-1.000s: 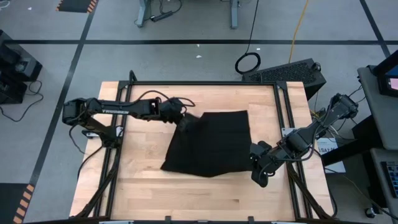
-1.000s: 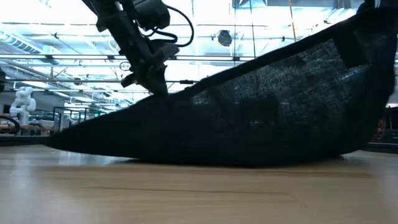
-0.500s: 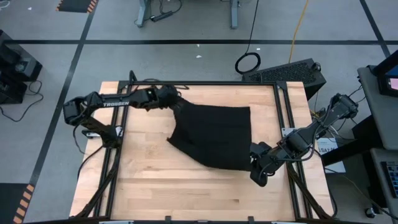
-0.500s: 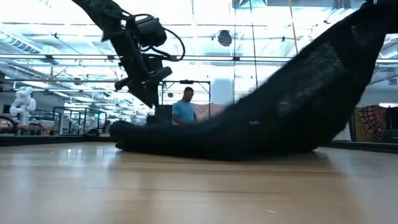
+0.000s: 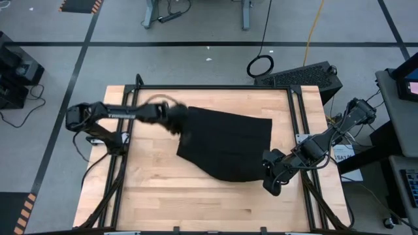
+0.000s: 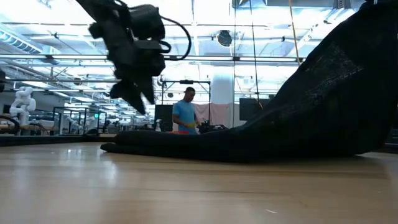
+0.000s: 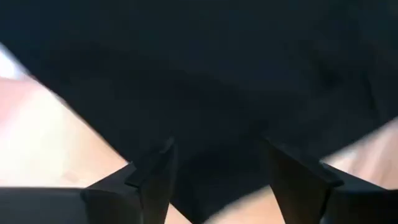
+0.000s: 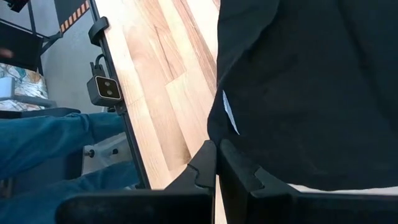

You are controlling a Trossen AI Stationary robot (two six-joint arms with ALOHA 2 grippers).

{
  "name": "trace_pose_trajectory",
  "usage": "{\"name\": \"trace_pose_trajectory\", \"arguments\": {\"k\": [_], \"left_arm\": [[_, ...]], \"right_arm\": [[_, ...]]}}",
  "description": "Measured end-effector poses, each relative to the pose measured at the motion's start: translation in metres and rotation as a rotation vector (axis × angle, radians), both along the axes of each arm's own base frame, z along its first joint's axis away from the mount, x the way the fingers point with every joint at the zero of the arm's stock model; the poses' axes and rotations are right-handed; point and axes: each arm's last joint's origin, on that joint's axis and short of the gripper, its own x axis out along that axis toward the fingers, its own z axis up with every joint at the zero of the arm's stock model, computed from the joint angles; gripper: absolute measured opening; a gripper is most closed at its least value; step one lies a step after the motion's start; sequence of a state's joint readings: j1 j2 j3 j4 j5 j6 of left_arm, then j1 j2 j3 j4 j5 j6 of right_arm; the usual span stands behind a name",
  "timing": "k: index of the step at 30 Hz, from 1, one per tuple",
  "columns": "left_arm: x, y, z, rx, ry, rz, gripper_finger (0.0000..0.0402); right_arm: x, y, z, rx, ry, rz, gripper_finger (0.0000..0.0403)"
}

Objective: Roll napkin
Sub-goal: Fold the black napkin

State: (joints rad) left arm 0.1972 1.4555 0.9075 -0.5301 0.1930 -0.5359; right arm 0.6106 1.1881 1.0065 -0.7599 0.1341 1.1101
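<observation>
— Two tools are at work on your worktop; where do they stand?

— Your left tool hangs just above the pale wooden worktop at the left edge of the plain black matte cloth napkin. Its fingers are spread apart with nothing between them; in the left wrist view the cloth lies beyond them. Your right tool sits high at the napkin's right near corner, fingers pressed together on the hem, and the low view shows that side of the cloth lifted high.

— And the napkin itself?

— You have it mostly flat across the middle of the worktop, toward the far side. Its small white tag shows near the held edge in the right wrist view.
</observation>
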Motion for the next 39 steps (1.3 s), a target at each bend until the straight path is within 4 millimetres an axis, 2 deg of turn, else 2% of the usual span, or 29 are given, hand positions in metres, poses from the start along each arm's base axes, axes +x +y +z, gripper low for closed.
{"name": "trace_pose_trajectory", "arguments": {"k": [3,5,8,11,14,17,22,26,29,33,34,36,39], "left_arm": [[-0.002,-0.037,-0.011,-0.015,0.060,0.013,0.0209],[-0.005,-0.055,-0.015,0.004,0.088,0.082,0.0197],[-0.006,-0.075,-0.013,0.037,0.081,0.196,0.0184],[-0.009,-0.087,-0.008,0.059,0.043,0.291,0.0180],[-0.016,-0.086,-0.013,0.095,0.090,0.404,0.0180],[-0.013,-0.079,-0.019,0.073,0.027,0.481,0.0183],[-0.011,-0.070,-0.035,-0.061,-0.036,0.432,0.0193],[-0.019,-0.066,-0.046,-0.023,0.037,0.439,0.0186],[-0.016,-0.066,-0.043,0.006,0.005,0.408,0.0143],[-0.014,-0.067,-0.042,0.025,-0.014,0.313,0.0034],[-0.015,-0.068,-0.042,0.010,-0.008,0.296,0.0018],[-0.017,-0.070,-0.039,-0.015,0.001,0.265,0.0011],[-0.023,-0.079,-0.024,-0.038,-0.041,0.157,0.0005]], "right_arm": [[0.000,0.000,0.000,-0.002,-0.001,0.002,0.0000],[0.000,0.000,0.000,-0.003,-0.001,0.002,0.0000],[0.000,0.000,0.000,-0.014,-0.006,0.018,0.0000],[0.000,0.000,0.000,-0.028,-0.011,0.038,0.0000],[0.000,0.000,-0.001,-0.041,-0.013,0.039,0.0000],[0.002,0.001,-0.005,-0.076,0.002,0.036,0.0000],[0.009,0.005,-0.013,-0.094,0.023,0.050,0.0000],[0.015,0.010,-0.016,-0.083,0.008,0.050,0.0000],[0.019,0.012,-0.019,-0.081,0.005,0.050,0.0000],[0.022,0.014,-0.023,-0.089,0.014,0.048,0.0000],[0.023,0.015,-0.024,-0.091,0.015,0.046,0.0000],[0.024,0.016,-0.025,-0.089,0.013,0.045,0.0000],[0.026,0.017,-0.025,-0.074,0.009,0.031,0.0000]]}}
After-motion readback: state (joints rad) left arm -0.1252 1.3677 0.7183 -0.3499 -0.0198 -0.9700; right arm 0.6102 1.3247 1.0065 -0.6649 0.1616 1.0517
